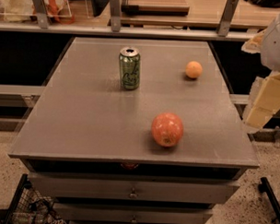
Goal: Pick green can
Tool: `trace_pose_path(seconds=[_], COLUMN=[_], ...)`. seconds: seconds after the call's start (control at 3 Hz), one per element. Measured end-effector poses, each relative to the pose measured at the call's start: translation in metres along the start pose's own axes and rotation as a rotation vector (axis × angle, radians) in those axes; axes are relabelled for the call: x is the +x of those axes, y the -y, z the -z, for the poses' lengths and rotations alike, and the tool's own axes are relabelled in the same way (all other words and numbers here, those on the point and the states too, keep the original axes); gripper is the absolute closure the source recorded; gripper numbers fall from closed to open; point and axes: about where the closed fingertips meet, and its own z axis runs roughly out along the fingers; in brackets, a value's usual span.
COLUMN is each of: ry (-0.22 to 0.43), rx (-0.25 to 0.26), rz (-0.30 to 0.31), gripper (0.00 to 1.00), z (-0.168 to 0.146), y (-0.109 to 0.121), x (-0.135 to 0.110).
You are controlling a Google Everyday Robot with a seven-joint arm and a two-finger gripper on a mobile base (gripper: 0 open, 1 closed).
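Note:
The green can (pixel 129 68) stands upright on the grey table (pixel 84 116), left of centre toward the back. It has a silver top rim and pale scribbly lettering. My gripper (pixel 262 102) hangs at the right edge of the view, past the table's right side, below the white arm (pixel 278 38). It is well to the right of the can and holds nothing that I can see.
An orange (pixel 194 69) lies at the back right of the table. A red apple (pixel 167 129) lies near the front, right of centre. Drawers (pixel 132 192) sit below the tabletop. A shelf rail (pixel 133 30) runs behind the table. A wire basket (pixel 26 206) stands on the floor at lower left.

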Motion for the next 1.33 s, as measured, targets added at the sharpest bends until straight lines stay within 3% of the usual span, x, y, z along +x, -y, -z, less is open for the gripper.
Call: trace_pose_path(seconds=[0.33,0.67,1.33], ry=[0.0,0.049,0.22], rx=[0.0,0.023,0.048], rz=[0.0,0.012,0.076], gripper=[0.0,0.0,0.0], z=[0.0,-0.01,-0.055], y=[0.0,0.018,0.087], x=[0.0,-0.013,-0.074])
